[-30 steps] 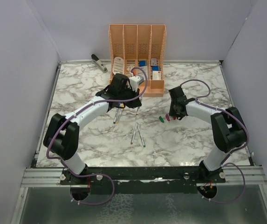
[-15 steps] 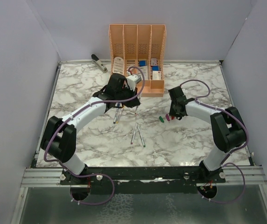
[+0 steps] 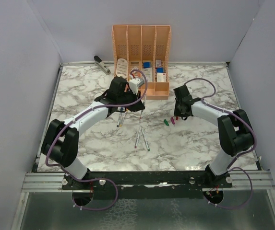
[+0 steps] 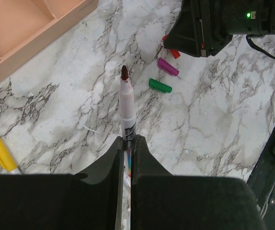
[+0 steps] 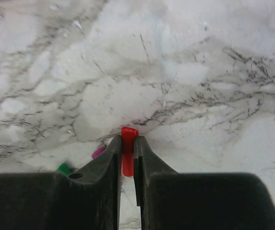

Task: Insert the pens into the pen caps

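Top external view, from the near edge: two loose pens [image 3: 137,139] lie on the worktop [image 3: 199,143], then the green cap [image 3: 166,122] and purple cap [image 3: 172,121]. Farther on, the right pincer [image 5: 127,138] pinches the red cap [image 5: 128,163], probably just above the surface; the left pincer [image 4: 126,140] is pressed on a red-tipped pen [image 4: 126,108], tip forward. The small cap could swivel in that grip, and the tip would then strike its rim

Marbled white-grey surface [image 3: 199,143]. Far edge: peach organiser [image 3: 141,36], with a grey stapler [image 3: 101,64] to its left. Centre: two pens [image 3: 142,136] lying loose, side by side. To their right: green cap [image 3: 166,122] and purple cap [image 3: 173,121], close together.
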Action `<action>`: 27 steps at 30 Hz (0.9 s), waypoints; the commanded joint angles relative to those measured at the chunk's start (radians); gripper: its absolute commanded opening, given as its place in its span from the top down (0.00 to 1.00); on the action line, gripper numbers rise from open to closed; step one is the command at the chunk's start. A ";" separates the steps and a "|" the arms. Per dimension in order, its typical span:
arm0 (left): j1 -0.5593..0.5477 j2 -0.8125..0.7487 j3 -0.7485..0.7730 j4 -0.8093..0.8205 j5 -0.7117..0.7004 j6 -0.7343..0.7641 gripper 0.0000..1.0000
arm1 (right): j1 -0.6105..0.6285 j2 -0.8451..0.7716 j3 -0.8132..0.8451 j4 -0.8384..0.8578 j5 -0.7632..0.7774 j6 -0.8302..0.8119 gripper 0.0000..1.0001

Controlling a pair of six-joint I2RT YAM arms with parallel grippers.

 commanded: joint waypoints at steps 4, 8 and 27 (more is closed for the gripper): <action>0.004 -0.068 -0.036 0.121 0.073 -0.026 1.00 | -0.003 -0.099 0.099 0.276 -0.076 -0.095 0.99; 0.004 -0.065 -0.065 0.164 0.121 -0.044 1.00 | -0.003 -0.129 0.118 0.444 -0.168 -0.135 0.99; 0.005 0.008 -0.066 0.416 0.353 -0.240 1.00 | -0.004 -0.276 -0.089 1.089 -0.671 0.019 0.99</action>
